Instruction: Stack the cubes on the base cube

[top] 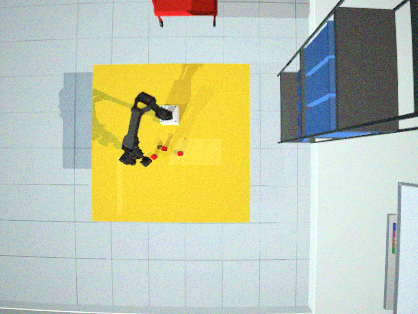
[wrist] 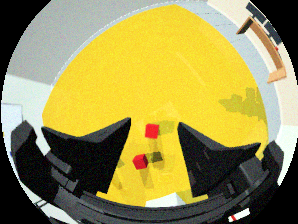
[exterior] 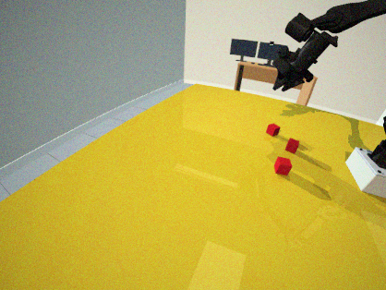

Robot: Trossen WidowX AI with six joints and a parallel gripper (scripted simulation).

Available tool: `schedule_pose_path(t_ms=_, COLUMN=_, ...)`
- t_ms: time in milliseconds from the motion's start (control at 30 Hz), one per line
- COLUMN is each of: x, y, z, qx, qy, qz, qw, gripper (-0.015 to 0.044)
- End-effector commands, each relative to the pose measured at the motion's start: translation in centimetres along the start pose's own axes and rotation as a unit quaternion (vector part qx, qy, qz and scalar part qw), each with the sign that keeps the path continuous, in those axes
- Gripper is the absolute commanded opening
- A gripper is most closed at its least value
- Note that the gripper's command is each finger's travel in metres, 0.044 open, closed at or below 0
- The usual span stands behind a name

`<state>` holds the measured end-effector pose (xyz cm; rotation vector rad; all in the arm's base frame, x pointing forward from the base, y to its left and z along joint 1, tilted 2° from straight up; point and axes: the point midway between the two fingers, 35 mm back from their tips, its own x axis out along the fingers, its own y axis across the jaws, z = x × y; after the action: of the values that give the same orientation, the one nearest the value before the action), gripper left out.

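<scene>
Three similar red cubes rest apart on the yellow floor mat; none is stacked, and I cannot tell which is the fixed base. The one farthest from the arm's mount shows between the fingers in the wrist view. The middle one is nearest the mount. The third does not show in the wrist view, where the left finger probably hides it. My gripper is open and empty, high above the mat, pointing down toward the cubes.
The arm's white mount stands on the yellow mat. A desk with monitors stands beyond the mat. A shelf with blue bins and a red cart stand outside the mat.
</scene>
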<state>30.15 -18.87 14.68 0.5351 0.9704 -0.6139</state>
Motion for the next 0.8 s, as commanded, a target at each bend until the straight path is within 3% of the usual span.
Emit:
schedule_pose_path(t_ms=0, x=0.0, y=1.3, z=-3.0, qx=-0.049, qy=0.050, qz=-0.003, qw=0.998, gripper=0.0265)
schedule_pose_path(t_ms=433, x=-1.9, y=3.9, z=-12.4, qx=-0.216, qy=0.210, qz=-0.010, qw=0.953, gripper=0.0265)
schedule_pose_path(t_ms=667, x=-1.9, y=3.9, z=-12.9, qx=-0.225, qy=0.217, qz=-0.010, qw=0.950, gripper=0.0265)
schedule_pose_path(t_ms=767, x=0.0, y=3.8, z=-13.7, qx=-0.225, qy=0.217, qz=-0.010, qw=0.950, gripper=0.0265)
